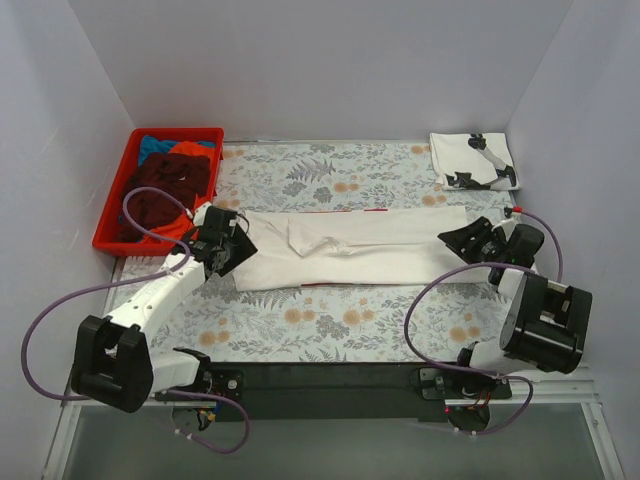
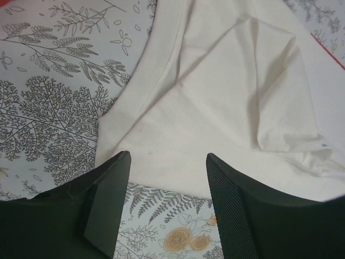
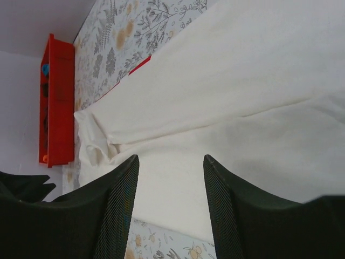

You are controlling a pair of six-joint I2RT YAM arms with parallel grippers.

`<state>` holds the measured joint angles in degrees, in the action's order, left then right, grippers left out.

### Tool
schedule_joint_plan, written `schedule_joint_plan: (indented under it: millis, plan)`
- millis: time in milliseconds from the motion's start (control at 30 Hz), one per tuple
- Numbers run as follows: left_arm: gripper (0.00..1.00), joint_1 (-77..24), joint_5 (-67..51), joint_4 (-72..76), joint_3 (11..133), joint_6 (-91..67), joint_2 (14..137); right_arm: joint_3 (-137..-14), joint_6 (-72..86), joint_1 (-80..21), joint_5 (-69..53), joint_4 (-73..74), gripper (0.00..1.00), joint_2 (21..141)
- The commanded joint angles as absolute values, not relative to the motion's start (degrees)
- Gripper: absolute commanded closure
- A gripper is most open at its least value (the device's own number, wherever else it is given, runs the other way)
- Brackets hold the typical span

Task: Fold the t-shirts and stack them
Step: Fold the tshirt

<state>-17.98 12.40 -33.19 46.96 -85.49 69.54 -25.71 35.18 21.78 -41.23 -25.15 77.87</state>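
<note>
- White cotton: the t-shirt [image 1: 350, 250] lies in the middle of the bench [image 1: 330, 325] as a long band with its sides folded in. Slivers of red print show at its edges.
- Left jaws: open and empty, poised at the band's left end, near the tucked sleeve [image 2: 280, 97].
- Right jaws: open and empty, poised over the band's right end.
- Handling (judged): light, limp and easily creased, and the folded layers will likely slide apart. Pinch each end near its corner through every layer.
- Folded shirt with black print [image 1: 473, 160]: at the far right corner, probably the base of the stack.
- Red crate [image 1: 178, 131]: at the far left, holding maroon [image 1: 165, 185], orange and blue shirts.
</note>
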Motion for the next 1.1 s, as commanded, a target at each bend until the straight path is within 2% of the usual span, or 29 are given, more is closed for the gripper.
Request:
schedule_joint_plan:
  millis: [0,300,400,467,600,800,867,1000,1067]
  plan:
    - [0.43,-17.93,9.76,-27.17,43.78,-87.01,72.49,-29.35,36.74,20.92,-43.94,-34.79,0.42,85.48]
    - [0.46,-16.26,12.83,-28.82,37.44,-92.2,76.73,-34.37,35.85,23.11,-42.73,-36.39,0.47,98.96]
    - [0.46,-15.82,13.53,-31.55,38.58,-91.33,76.2,-34.45,36.74,23.91,-42.27,-36.12,0.47,98.27]
    - [0.45,-15.82,13.36,-32.43,39.9,-90.27,74.37,-34.98,36.83,23.21,-42.98,-35.77,0.4,96.86]
    - [0.44,-15.82,11.78,-31.47,44.64,-87.37,72.86,-37.7,36.03,18.56,-43.59,-30.95,0.38,91.6]
    - [0.43,-15.82,3.88,-24.88,51.15,-84.55,78.03,-39.72,36.91,3.28,-41.67,-29.79,0.38,86.67]
    - [0.43,-15.82,0.98,-21.73,52.11,-84.9,80.15,-40.43,37.79,-4.63,-39.74,-29.79,0.37,86.22]
    - [0.44,-15.91,0.09,-18.02,54.66,-83.94,85.68,-41.13,41.3,-18.5,-29.92,-30.32,0.39,87.09]
    - [0.45,-15.91,0.09,-17.76,56.07,-83.24,88.67,-41.83,42.79,-22.31,-26.38,-31.55,0.41,88.15]
